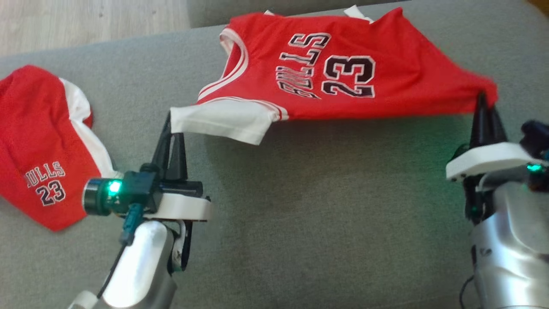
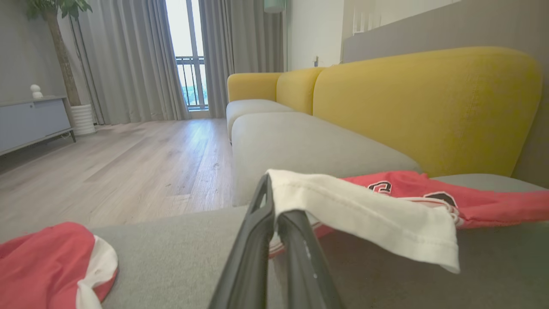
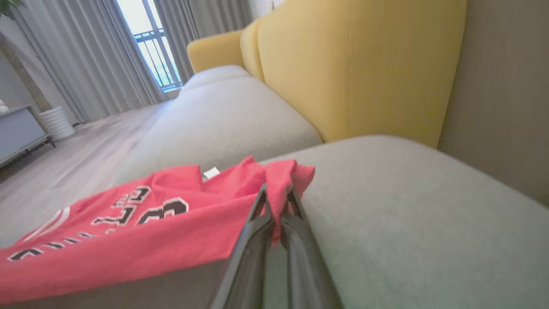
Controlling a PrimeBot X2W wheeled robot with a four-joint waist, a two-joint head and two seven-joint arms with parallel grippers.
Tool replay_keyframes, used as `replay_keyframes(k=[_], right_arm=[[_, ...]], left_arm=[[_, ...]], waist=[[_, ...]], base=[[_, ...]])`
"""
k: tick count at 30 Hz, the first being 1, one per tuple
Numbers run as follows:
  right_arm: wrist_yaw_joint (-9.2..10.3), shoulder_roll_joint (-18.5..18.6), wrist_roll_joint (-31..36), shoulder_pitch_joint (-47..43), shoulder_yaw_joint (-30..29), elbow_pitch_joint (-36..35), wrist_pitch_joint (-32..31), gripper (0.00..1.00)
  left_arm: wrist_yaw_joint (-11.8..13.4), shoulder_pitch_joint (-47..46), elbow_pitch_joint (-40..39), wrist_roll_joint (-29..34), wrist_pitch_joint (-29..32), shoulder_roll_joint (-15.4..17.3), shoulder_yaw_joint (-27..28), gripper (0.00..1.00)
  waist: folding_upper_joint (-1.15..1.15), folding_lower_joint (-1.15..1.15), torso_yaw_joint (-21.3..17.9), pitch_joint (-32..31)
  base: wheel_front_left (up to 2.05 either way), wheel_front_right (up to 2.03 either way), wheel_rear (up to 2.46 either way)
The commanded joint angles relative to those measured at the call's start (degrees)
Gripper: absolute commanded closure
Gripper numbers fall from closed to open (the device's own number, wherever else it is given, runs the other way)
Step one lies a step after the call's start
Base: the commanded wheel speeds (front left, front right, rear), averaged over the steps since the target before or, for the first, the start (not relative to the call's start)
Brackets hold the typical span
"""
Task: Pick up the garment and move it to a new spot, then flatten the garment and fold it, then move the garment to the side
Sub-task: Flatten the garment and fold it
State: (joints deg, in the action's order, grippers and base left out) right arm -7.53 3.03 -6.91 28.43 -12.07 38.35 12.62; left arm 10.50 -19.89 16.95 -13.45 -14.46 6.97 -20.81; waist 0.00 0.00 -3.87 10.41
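Note:
The garment (image 1: 343, 68) is a red jersey with white sleeves and "BULLS 23" lettering, stretched across the grey couch seat (image 1: 326, 206). My left gripper (image 1: 171, 124) is shut on the corner of its white sleeve (image 2: 364, 214). My right gripper (image 1: 484, 101) is shut on the red hem corner (image 3: 283, 180) at the far right. The near edge of the garment hangs lifted between the two grippers and throws a shadow on the seat. The far edge rests on the seat.
A second red garment (image 1: 43, 146) with the same lettering lies bunched at the seat's left end. Yellow backrests (image 2: 424, 111) rise behind the seat. Wooden floor (image 2: 128, 163) lies beyond the couch edge, with curtains, a cabinet and a potted plant farther off.

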Motion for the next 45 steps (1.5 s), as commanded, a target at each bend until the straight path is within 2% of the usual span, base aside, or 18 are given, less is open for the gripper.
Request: replay_keyframes(k=[1,15,20,25,27,31,32,35,38,40,42,45], right_arm=[[0.04,0.59,0.33,-0.09,1.74,-3.04,0.53,1.0],[0.04,5.13,-1.3,-6.13,6.84,-31.99,-8.27,1.0],[0.04,5.75,-2.45,-10.25,7.98,-42.54,-12.49,1.0],[0.04,5.94,-2.16,-13.71,7.01,-49.34,-16.76,1.0],[0.04,6.22,-2.16,-14.08,6.96,-50.9,-18.03,1.0],[0.04,7.71,-2.0,-11.7,7.97,-50.57,-20.99,1.0],[0.04,7.71,-2.0,-11.7,7.97,-50.57,-20.99,1.0],[0.04,10.48,-1.3,-6.1,9.08,-46.87,-24.14,1.0],[0.04,13.52,-1.41,3.49,10.89,-41.06,-25.29,1.0],[0.04,14.88,-2.37,11.24,12.29,-36.22,-25.47,1.0],[0.04,16.39,-2.26,19.5,14.68,-30.88,-24.72,1.0],[0.04,15.42,-2.21,32.03,16.8,-20.67,-21.66,1.0]], left_arm=[[-0.2,-1.1,-2.52,0.64,-0.53,1.45,2.48,1.0],[-1.04,-1.21,-16.65,4.14,-0.53,4.32,8.28,1.0],[-0.74,2.34,-23.84,5.07,-0.51,6.33,9.95,1.0],[-0.63,5.46,-29.69,5.51,2.73,8.54,10.29,1.0],[-1.32,5.51,-31.06,5.52,5.36,9.66,10.04,1.0],[-4.98,1.78,-29.35,5.07,11.89,12.38,8.45,1.0],[-4.98,1.78,-29.35,5.07,11.89,12.38,8.45,1.0],[-8.75,-5.38,-25.88,5.07,15.93,14.54,7.23,1.0],[-13.27,-15.65,-19.98,5.65,19.38,17.06,6.08,1.0],[-15.43,-24.07,-15.39,6.06,20.71,18.17,5.05,1.0],[-16.63,-32.99,-9.96,6.45,20.68,18.6,3.85,1.0],[-17.31,-45.22,-0.43,7.29,19.55,19.08,2.89,1.0]], waist=[[0.0,0.0,-0.47,-0.59],[0.0,0.0,-1.34,-7.02],[0.0,0.0,-1.31,-8.74],[0.0,0.0,-1.04,-7.66],[0.0,0.0,-0.98,-6.54],[0.0,0.0,-0.99,-2.56],[0.0,0.0,-0.99,-2.56],[0.0,0.0,-1.12,2.44],[0.0,0.0,-1.26,8.15],[0.0,0.0,-1.06,12.05],[0.0,0.0,-0.89,14.92],[0.0,0.0,-1.82,17.17]], base=[[0.0,0.0,0.0],[0.0,0.0,0.0],[0.0,0.0,0.0],[0.0,0.0,0.0],[0.0,0.0,0.0],[0.0,0.0,0.0],[0.0,0.0,0.0],[0.0,0.0,0.0],[0.0,0.0,0.0],[0.0,0.0,0.0],[0.0,0.0,0.0],[0.0,0.0,0.0]])
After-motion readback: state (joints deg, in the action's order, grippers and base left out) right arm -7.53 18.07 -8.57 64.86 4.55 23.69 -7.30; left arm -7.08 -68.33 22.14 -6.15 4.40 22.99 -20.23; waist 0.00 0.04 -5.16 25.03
